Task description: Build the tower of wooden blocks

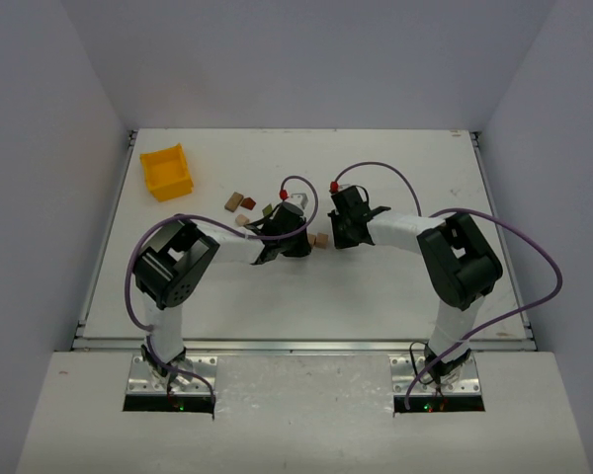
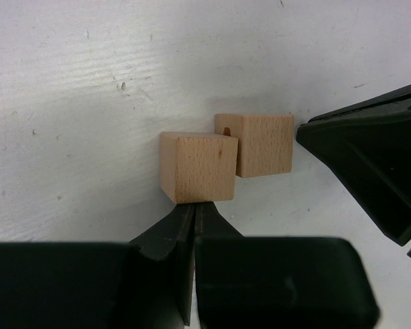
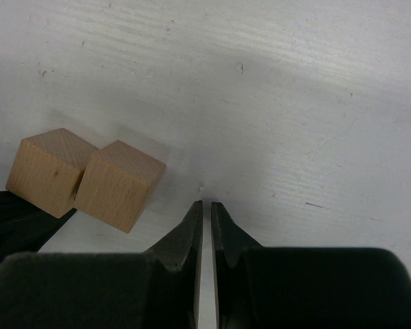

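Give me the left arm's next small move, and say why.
Probably open the left gripper and ease it around the nearer tan cube. It is shut with its tips right at that cube. The right gripper is shut too and holds nothing. That cube and the farther tan cube lie side by side on the table, not yet stacked.

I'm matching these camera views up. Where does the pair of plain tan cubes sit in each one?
Top external: tan cubes at centre, between the left hand and right hand.
Left wrist: centre, just past the shut left hand's tips.
Right wrist: left side, left of the shut right hand's tips.
Shared landmark: the black left hand, beside the cubes in every view.
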### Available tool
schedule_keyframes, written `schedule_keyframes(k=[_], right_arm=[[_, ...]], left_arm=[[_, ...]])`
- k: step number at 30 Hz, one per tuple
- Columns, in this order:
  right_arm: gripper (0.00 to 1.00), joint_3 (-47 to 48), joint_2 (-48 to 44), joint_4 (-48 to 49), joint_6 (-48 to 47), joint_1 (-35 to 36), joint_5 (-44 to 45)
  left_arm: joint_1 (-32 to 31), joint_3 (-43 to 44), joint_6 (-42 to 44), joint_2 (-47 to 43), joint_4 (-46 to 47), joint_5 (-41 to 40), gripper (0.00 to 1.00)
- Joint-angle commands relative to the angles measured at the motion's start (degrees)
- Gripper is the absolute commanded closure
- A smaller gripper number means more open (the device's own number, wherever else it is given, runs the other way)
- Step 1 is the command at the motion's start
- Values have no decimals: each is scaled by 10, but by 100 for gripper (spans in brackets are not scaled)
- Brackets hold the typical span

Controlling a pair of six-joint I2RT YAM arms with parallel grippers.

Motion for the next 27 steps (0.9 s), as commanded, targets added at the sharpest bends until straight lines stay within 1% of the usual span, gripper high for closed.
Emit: schedule_keyframes(k=[1,15,19,27], right_arm=[[91,5,-12,21,-8,-3,-2],[91,5,-12,22,-10,-3,-11],[91,8,-9,22,-9,-3,-20],[92,8,-9,24,-11,-3,-25]], left_arm=[[-5,14,6,4,13,1,100],[-4,18,5,8,23,5,100],[-5,21,4,10,26,24,100],[-5,26,5,15,34,27,100]])
